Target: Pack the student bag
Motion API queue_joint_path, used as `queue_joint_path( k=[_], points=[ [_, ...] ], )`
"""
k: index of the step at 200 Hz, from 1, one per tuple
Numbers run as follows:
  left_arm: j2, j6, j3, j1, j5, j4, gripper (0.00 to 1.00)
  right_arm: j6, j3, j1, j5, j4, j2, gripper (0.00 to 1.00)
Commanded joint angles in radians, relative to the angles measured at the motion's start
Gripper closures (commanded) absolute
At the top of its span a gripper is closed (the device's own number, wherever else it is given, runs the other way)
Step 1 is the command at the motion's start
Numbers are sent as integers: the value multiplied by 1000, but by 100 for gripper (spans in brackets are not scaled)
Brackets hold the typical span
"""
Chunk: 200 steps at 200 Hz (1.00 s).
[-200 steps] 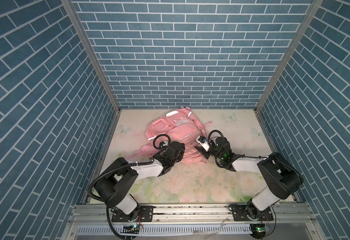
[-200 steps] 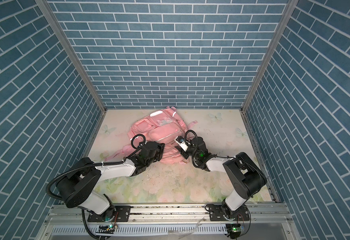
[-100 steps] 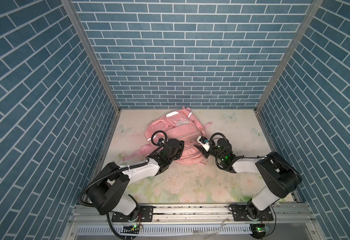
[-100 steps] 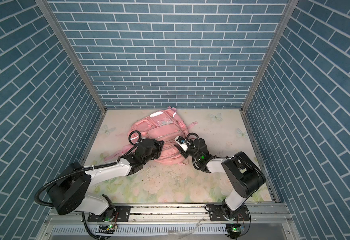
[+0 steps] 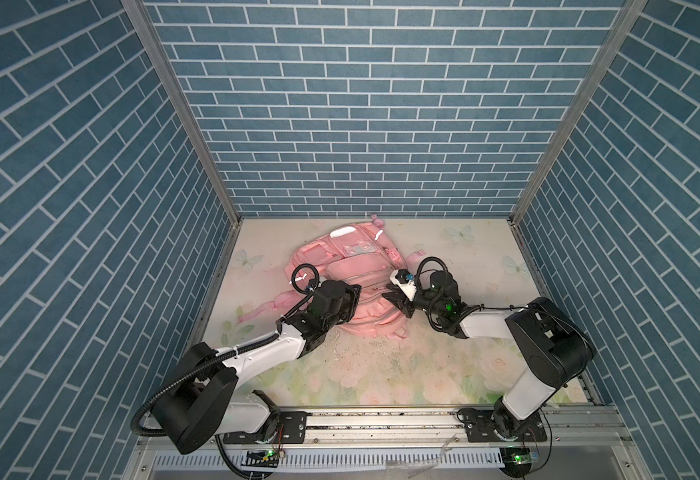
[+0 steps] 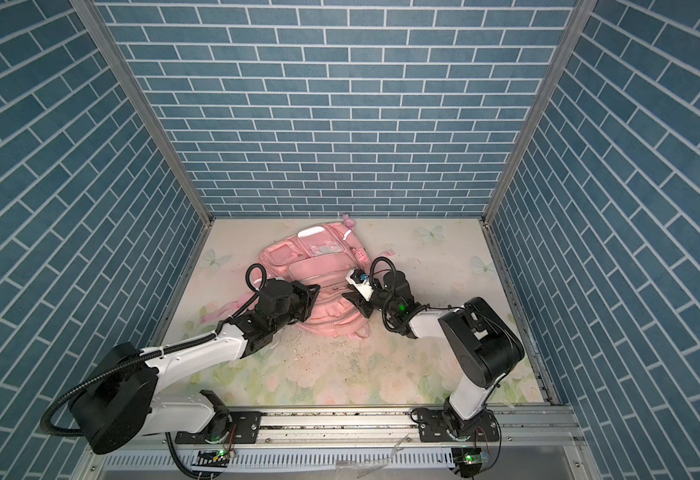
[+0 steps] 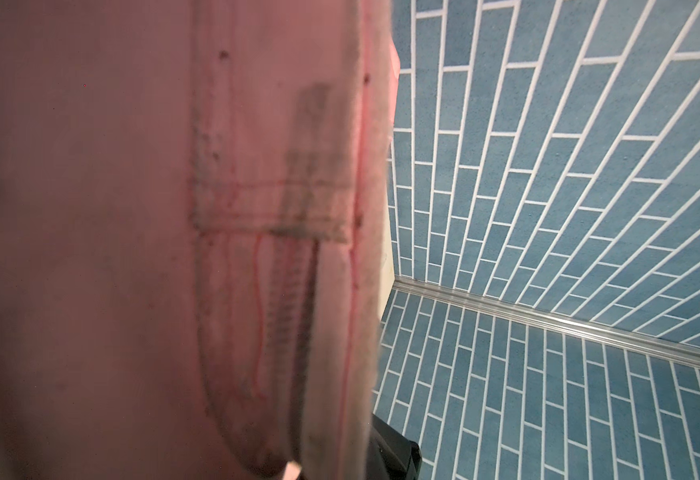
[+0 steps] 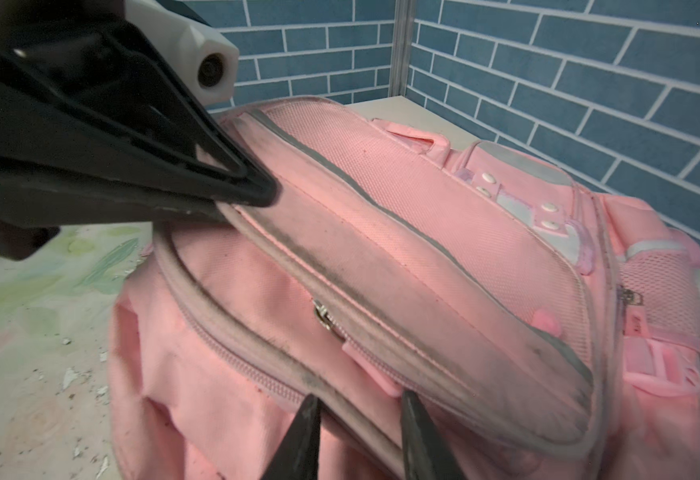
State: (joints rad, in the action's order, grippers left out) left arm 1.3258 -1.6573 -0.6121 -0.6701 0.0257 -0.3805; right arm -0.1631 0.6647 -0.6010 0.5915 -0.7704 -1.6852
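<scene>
Floral tabletop [image 5: 423, 374], littered with white flecks [image 8: 70, 376], enclosed by blue brick-pattern walls [image 5: 360, 104]. Left gripper [image 8: 267, 195] clamped on student bag [image 5: 352, 266] flap; right gripper [image 8: 360, 415] parted astride its zip seam.

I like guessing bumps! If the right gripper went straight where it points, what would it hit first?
Probably the student bag: the right gripper points at the grey zipped edge under its front flap, right ahead of its open jaws. It may already touch; depth is unclear.
</scene>
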Motion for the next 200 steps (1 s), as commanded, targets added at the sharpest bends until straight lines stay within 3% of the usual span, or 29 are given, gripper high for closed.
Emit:
queue_joint_path(
  k=[1, 63, 88, 109, 132, 164, 179, 200],
  points=[
    [-25, 42, -6, 10, -67, -119, 100, 55, 24, 7, 109, 7, 3, 63],
    [-35, 80, -11, 29, -90, -106, 100, 152, 104, 39, 174, 72, -40, 62],
    [-22, 80, -18, 38, -106, -121, 100, 97, 159, 39, 132, 215, -60, 66],
    [-19, 78, -21, 42, -112, -123, 100, 26, 128, 33, 94, 223, -51, 70],
    [-17, 77, -20, 45, -119, -122, 100, -47, 71, 10, -41, 182, -23, 73],
    [-29, 77, -7, 48, -119, -113, 100, -36, -5, 8, -188, 30, 5, 75],
    [-40, 74, 2, 49, -115, -105, 100, -28, 36, 7, -213, 68, -11, 74],
    [-45, 71, 7, 49, -113, -104, 100, -57, 53, -5, -160, 45, -23, 70]
  ],
)
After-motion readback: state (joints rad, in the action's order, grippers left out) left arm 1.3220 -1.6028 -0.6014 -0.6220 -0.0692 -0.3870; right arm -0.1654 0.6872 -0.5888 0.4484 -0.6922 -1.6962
